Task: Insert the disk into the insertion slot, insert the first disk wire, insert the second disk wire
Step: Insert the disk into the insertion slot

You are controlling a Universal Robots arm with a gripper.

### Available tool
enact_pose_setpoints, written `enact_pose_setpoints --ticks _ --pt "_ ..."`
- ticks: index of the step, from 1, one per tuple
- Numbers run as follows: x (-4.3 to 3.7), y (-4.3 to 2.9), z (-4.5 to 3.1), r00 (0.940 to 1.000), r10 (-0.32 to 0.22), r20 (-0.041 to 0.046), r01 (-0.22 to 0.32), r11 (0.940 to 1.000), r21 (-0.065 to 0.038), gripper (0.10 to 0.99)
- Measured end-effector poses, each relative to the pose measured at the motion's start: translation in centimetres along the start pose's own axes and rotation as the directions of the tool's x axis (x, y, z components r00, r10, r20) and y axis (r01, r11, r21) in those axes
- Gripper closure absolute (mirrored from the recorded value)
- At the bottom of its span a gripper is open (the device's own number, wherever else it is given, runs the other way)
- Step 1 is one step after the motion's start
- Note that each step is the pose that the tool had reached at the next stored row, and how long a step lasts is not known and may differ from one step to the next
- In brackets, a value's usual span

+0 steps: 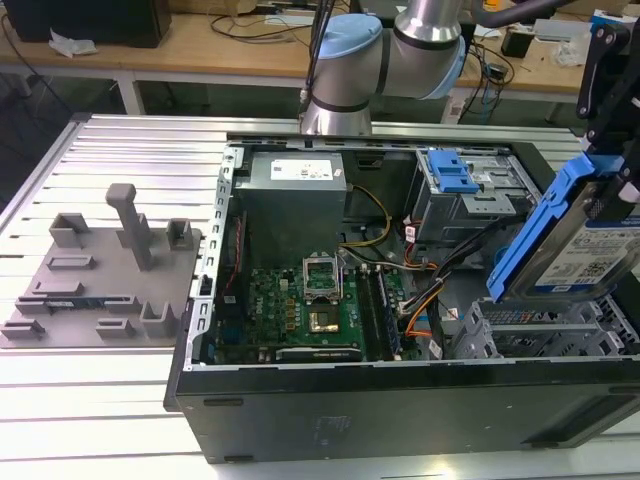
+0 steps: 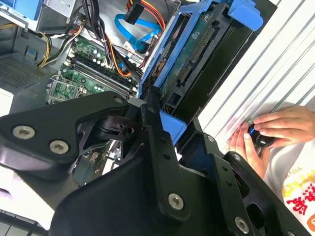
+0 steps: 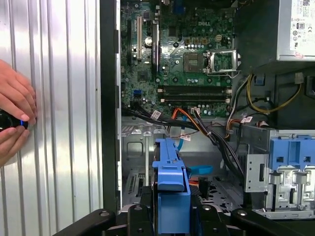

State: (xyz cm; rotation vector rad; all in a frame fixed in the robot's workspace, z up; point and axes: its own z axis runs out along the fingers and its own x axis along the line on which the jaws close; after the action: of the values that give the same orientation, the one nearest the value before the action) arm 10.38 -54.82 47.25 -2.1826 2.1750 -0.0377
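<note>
In the exterior view, stands with the arm (image 1: 340, 75) at the far edge of the bench (image 1: 100, 400), behind the open computer case (image 1: 400, 400). Reaches over to the exterior view's right and hangs the tool (image 1: 610, 140) high above the case. Pinches the disk (image 1: 585, 245) by its upper end, steeply tilted, label toward the camera, lower end just above the insertion slot (image 1: 540, 335). Shows the blue-latched bay (image 1: 455, 175) farther back and a grey fixture plate (image 1: 90, 280) on the bench at the exterior view's left.

In the second wrist view, looks along the black linkage of the tool (image 2: 165, 123), pressed onto the blue carrier of the disk (image 2: 197, 59), green circuit side toward the camera. Catches the second disk wire (image 2: 130, 29) curling loose inside the case beside the orange-and-black bundle (image 2: 147, 14), apart from the disk. Takes in a person's hand (image 2: 268, 130) on the bench (image 2: 275, 64) beside the case, around a small black object (image 2: 260, 138).

In the first wrist view, meets the disk (image 3: 170, 172) edge-on, clamped from both sides by the tool (image 3: 170, 216), poised over the insertion slot (image 3: 135, 157). Finds the second disk wire (image 3: 199, 170) just beyond the carrier, and the hand (image 3: 15, 113) on the bench outside the case.
</note>
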Motion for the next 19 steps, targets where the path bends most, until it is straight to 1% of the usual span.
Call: enact_pose_setpoints --ticks 19 --pt "0.15 0.06 1.05 1.0000 0.001 0.0001 -0.001 1.0000 0.000 0.718"
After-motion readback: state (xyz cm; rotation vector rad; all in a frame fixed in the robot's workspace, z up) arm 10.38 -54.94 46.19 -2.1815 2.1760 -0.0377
